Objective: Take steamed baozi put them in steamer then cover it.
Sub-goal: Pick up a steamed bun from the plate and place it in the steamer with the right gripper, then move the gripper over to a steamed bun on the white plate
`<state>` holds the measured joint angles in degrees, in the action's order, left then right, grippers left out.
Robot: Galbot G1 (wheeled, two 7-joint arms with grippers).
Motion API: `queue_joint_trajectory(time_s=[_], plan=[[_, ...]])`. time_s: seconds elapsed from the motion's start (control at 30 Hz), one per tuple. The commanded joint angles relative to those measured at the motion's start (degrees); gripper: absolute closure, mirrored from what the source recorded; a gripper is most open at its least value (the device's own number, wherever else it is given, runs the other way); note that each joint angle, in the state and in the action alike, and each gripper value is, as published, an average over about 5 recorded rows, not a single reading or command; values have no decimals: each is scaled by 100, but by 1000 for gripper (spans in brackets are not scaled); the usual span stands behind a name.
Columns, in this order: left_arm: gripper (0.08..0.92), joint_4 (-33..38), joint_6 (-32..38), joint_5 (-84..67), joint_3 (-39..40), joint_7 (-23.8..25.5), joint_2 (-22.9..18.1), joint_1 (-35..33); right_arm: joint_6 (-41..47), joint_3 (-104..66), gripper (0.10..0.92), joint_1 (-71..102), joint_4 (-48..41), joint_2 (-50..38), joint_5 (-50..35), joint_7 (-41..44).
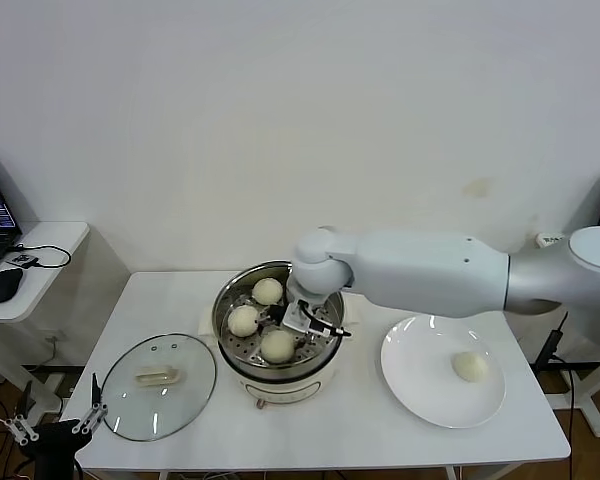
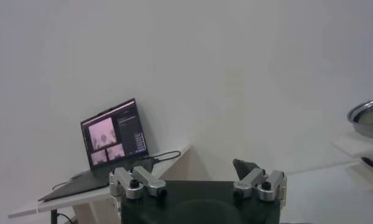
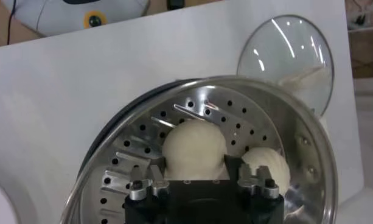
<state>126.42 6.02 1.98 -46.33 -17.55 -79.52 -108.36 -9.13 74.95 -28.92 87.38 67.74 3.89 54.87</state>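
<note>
Right gripper is down inside the steamer, fingers spread either side of a baozi sitting on the perforated tray. Another bun just beside it. Glass cover lies on the table behind.

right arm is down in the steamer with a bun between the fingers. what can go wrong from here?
Right gripper straddles a bun in the steamer; lifting out could drag it or bump the neighbouring bun.
One bun remains on the plate.
The lid lies just inside the table edge near the left gripper.

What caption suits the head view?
Right gripper open over the steamer holding three baozi; one on the plate.
</note>
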Motion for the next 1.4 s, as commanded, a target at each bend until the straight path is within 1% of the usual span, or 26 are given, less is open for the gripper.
queue_joint_trajectory(time_s=[0.03,0.1,0.17,0.37,0.47,0.6,0.73,0.9,1.03,1.13,1.4], plan=[[177,6,-7,1,8,8,19,6,-39,-252,210,-349,229,-422,-86,13],[177,13,-11,2,10,13,28,12,88,-354,205,-443,322,-667,-191,73],[177,26,-17,2,12,18,42,16,431,-483,203,-535,452,-1026,-358,201],[177,56,-32,0,24,33,108,34,2046,-804,203,-630,831,-2259,-735,567],[177,54,-34,0,59,35,150,49,2557,-960,203,-460,986,-3022,-806,598],[177,19,-32,9,143,36,202,73,2732,-1138,203,-17,1174,-3976,-597,588],[177,-6,-32,22,229,39,224,101,2643,-1330,203,535,1256,-4576,-129,576],[177,-15,-31,55,332,43,241,120,2439,-2590,203,2108,1163,-5181,337,543],[177,-37,-34,104,401,48,242,129,2201,-3865,203,3639,931,-5381,722,568],[177,-37,-44,131,418,55,239,123,1999,-4544,203,4405,643,-5281,994,599],[177,9,-97,177,398,96,222,58,1773,-5394,203,5440,-172,-4640,1381,659]])
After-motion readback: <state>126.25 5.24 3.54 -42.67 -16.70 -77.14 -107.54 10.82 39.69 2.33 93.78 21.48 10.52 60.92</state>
